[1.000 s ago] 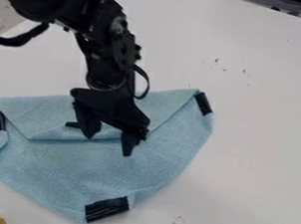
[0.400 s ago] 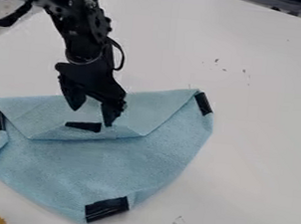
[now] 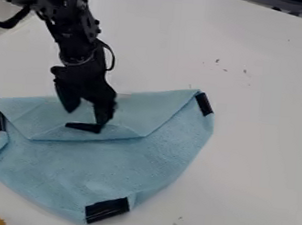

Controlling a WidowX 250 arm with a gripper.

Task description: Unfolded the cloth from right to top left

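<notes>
On wht tbl (image 3: pixel 258 145), part-folded cloth (image 3: pixel 108 168).

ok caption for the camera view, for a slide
Open gripper over the folded-down flap of a light blue cloth with black strips along its edges.

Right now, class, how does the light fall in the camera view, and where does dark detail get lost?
Camera view: soft light on the white table, with no harsh glare; thin pale streaks of shine on the cloth's lower black strip; the gripper is so dark that one fingertip blends into the upper black strip.
</notes>
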